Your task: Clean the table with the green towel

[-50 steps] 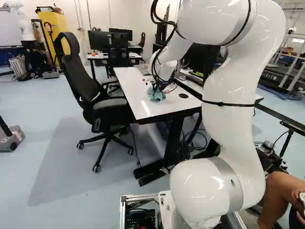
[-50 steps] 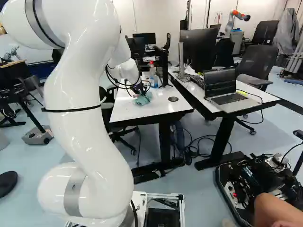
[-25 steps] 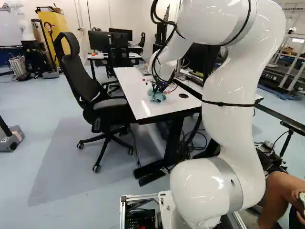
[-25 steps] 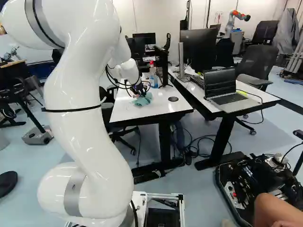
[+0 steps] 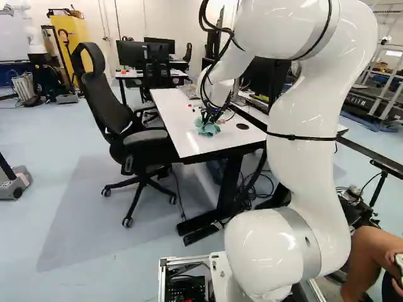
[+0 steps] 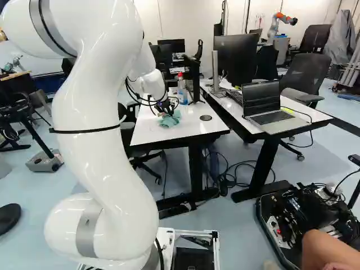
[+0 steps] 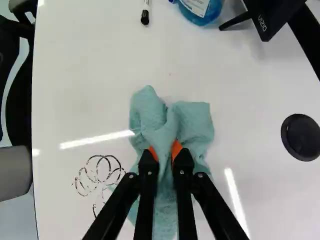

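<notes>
In the left base view my gripper (image 5: 212, 116) is low over the white table (image 5: 179, 129), down at the green towel (image 5: 208, 128). The wrist view has the gripper (image 7: 165, 151) shut on a bunched fold of the towel (image 7: 194, 122), one orange pad on each side. The towel's crumpled ends spread on the tabletop ahead of the fingers and beneath them. Dark looped scribbles (image 7: 101, 172) mark the table beside the towel, on the side toward the chair; some run up to the cloth, and whether more lie under it is hidden.
A blue spray bottle (image 6: 181, 91), a monitor stand (image 7: 272, 17) and a marker (image 7: 145, 12) are on the table beyond the towel. A black round cable cover (image 7: 301, 137) sits to one side. An office chair (image 5: 116, 119) stands along one edge; a laptop (image 6: 270, 115) is on the neighbouring table.
Gripper and held towel have shifted slightly together across the tabletop, a little closer to the table's near edge. The base has stayed in place.
</notes>
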Available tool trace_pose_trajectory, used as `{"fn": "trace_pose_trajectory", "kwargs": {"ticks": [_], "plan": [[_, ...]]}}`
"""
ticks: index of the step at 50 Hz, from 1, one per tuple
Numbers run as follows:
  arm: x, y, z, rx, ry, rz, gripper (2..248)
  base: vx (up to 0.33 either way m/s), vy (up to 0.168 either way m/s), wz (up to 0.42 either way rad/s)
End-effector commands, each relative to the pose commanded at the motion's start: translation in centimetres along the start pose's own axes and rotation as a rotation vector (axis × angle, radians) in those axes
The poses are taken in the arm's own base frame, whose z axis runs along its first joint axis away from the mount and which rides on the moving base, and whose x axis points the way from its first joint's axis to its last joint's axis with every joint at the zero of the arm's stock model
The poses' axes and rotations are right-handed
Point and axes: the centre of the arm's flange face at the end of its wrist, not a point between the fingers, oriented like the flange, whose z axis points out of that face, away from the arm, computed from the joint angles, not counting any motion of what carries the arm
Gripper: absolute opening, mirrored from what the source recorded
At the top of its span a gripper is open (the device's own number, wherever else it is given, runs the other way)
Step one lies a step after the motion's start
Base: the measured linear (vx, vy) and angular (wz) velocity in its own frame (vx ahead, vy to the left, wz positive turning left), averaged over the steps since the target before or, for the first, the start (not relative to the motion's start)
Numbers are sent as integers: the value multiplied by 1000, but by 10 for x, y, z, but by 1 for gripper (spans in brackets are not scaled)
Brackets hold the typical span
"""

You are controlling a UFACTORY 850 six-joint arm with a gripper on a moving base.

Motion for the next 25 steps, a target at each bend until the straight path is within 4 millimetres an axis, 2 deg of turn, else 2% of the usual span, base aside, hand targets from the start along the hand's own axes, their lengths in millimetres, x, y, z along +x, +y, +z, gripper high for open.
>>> {"fn": "trace_pose_trajectory", "kwargs": {"ticks": [25], "plan": [[0,0,0,0,-3,0,46,0,0,0]]}}
